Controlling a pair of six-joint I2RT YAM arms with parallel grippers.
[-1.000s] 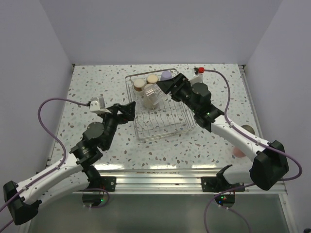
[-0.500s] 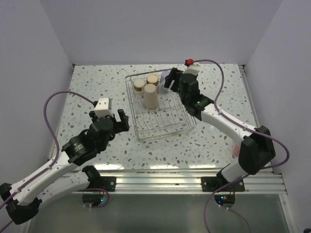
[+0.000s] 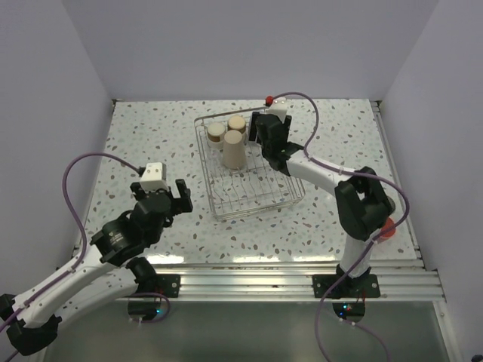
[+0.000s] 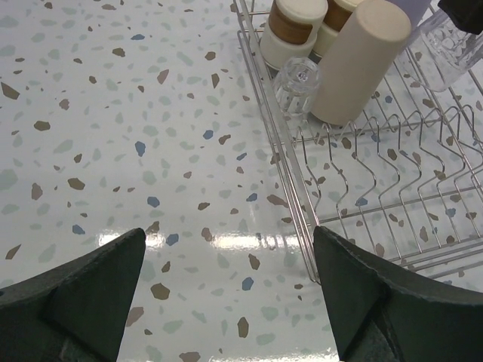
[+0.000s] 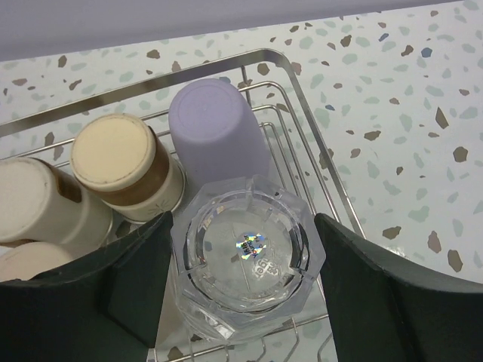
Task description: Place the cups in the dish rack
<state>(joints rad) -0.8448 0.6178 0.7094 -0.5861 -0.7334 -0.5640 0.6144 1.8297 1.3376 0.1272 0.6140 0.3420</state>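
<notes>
In the top view the dish rack (image 3: 256, 197) sits at the centre of the speckled table (image 3: 143, 128). The right gripper (image 3: 263, 130) hangs over its upper right corner and the left gripper (image 3: 183, 197) sits lower left of it, over bare table. A salmon-pink cup (image 3: 386, 228) shows at the right edge, just beside the right arm's (image 3: 362, 200) elbow and well apart from the rack; a swing of that elbow could knock it away. In the left wrist view the fingers spread wide at the bottom corners with nothing between them. The rack fills the upper right, holding a beige tumbler (image 4: 358, 60), two tan-based cups (image 4: 294, 26) and a small clear glass (image 4: 296, 81) touching the tumbler. In the right wrist view the jaws clasp a faceted clear glass (image 5: 245, 256), base up, low in the centre of the frame. A lavender cup (image 5: 215, 124) stands just above it and looks to be touching it. The likely trouble is the release. If the glass is not seated on the wires it may tip against the lavender cup or slide between the tines. Fingers opening in this crowded corner could also nudge a neighbour, and smooth glass may slip if the grip loosens early.
</notes>
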